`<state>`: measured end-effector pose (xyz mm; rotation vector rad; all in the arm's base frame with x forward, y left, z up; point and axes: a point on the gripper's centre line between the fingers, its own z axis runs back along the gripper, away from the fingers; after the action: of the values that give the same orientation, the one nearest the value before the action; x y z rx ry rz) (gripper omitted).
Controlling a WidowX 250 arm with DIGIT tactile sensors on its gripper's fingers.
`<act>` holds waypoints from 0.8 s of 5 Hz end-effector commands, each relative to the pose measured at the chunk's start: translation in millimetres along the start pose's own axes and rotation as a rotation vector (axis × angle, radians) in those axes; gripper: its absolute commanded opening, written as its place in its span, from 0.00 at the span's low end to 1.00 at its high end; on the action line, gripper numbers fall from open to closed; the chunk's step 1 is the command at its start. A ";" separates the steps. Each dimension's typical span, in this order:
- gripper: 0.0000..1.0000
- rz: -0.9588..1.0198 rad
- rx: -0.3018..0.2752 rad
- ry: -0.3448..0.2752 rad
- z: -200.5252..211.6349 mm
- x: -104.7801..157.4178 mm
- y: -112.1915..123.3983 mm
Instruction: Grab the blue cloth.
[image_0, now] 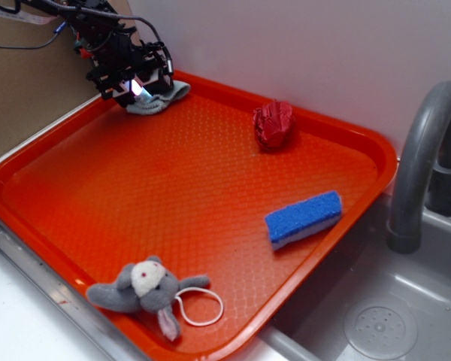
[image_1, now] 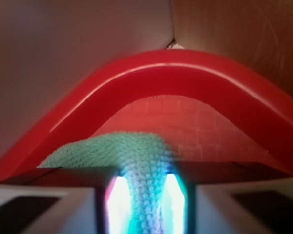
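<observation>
The blue cloth (image_0: pixel 163 98) is a pale grey-blue rag lying in the far left corner of the orange tray (image_0: pixel 195 195). My gripper (image_0: pixel 139 89) is down on its left part, black fingers on either side of a fold. In the wrist view the cloth (image_1: pixel 112 151) shows as knitted, greenish fabric, and a ridge of it runs between my glowing pads (image_1: pixel 118 204), not yet pinched. The jaws are closing on that fold. The rest of the cloth spreads to the left in front of the tray's curved rim (image_1: pixel 185 63).
A crumpled red cloth (image_0: pixel 274 124) lies at the tray's back right. A bright blue sponge (image_0: pixel 304 218) sits near the right rim. A grey plush toy (image_0: pixel 146 289) with a white loop lies at the front edge. A grey sink and faucet (image_0: pixel 421 165) are to the right.
</observation>
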<state>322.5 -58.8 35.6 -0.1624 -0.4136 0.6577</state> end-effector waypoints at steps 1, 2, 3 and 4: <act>0.00 -0.044 0.062 0.040 43.4 0.1 -6.0; 0.00 -0.116 0.041 0.074 85.1 -10.2 -5.6; 0.00 -0.227 -0.009 0.131 125.2 -26.8 -7.7; 0.00 -0.358 -0.045 0.157 168.1 -57.0 -9.2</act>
<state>211.6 -102.0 159.9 -0.1576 -0.2599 0.2911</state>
